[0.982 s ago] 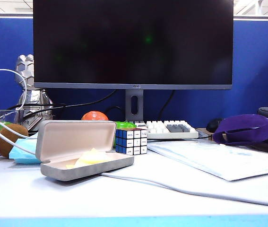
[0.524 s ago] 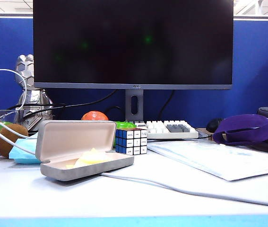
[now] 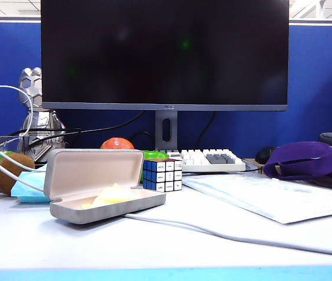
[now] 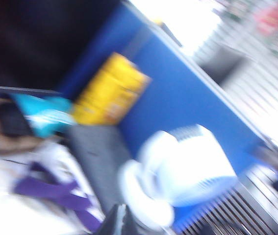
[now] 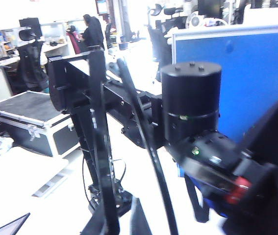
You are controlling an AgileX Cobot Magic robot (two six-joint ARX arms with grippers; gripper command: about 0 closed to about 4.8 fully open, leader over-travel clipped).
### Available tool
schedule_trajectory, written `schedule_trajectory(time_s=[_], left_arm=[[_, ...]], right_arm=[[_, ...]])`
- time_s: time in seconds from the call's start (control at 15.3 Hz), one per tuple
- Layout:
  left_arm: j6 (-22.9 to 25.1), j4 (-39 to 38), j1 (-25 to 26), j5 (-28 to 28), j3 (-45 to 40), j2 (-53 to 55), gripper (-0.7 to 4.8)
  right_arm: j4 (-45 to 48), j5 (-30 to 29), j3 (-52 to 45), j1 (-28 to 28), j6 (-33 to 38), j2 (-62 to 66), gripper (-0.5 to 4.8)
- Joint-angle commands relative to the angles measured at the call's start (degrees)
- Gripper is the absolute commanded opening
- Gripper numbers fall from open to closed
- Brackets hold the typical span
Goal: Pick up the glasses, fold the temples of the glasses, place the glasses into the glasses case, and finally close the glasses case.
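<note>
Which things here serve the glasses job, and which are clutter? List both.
Job: glasses, apparently held up in the right gripper; left gripper, blurred, outside the exterior view; open glasses case with yellow cloth.
Clutter: Rubik's cube, keyboard, monitor, blue tissue packet, purple strap.

Open on the desk (image 3: 66, 246) toward its left edge: the glasses case (image 3: 98, 184), cloth (image 3: 114, 195) inside. Just right of it, a puzzle cube (image 3: 163, 174). Behind both, a monitor (image 3: 164, 55) with a keyboard (image 3: 206, 160) at its foot. Behind the case's left end, a tissue packet (image 3: 28, 188). Toward the right edge, a flat packet (image 3: 271, 196).
</note>
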Motion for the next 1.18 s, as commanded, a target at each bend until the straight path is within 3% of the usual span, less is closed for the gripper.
schedule_trajectory(time_s=[0.07, 0.33, 0.52, 0.85, 1.18], left_arm=[[-0.2, -1.2, 0.0, -4.3, 0.2, -0.2, -0.06], [-3.0, -7.9, 0.0, -8.8, 0.2, -0.2, -0.06], [-3.1, -8.1, -0.1, -9.0, 0.2, -0.1, -0.06], [-6.6, 10.1, -0.1, 4.7, 0.2, -0.1, -0.06], [-7.8, 14.2, -0.1, 11.1, 0.2, -0.1, -0.05]], right_arm=[[1.9, -0.3, 0.2, 0.0, 0.0, -1.7, -0.05], [7.3, -0.3, 0.2, 0.0, 0.0, -2.2, -0.05], [9.0, -0.3, 0.2, 0.0, 1.3, -2.2, -0.05], [8.5, -0.3, 0.2, 0.0, 4.0, -2.1, -0.05], [8.4, -0.3, 0.2, 0.1, 5.8, -1.3, -0.05]])
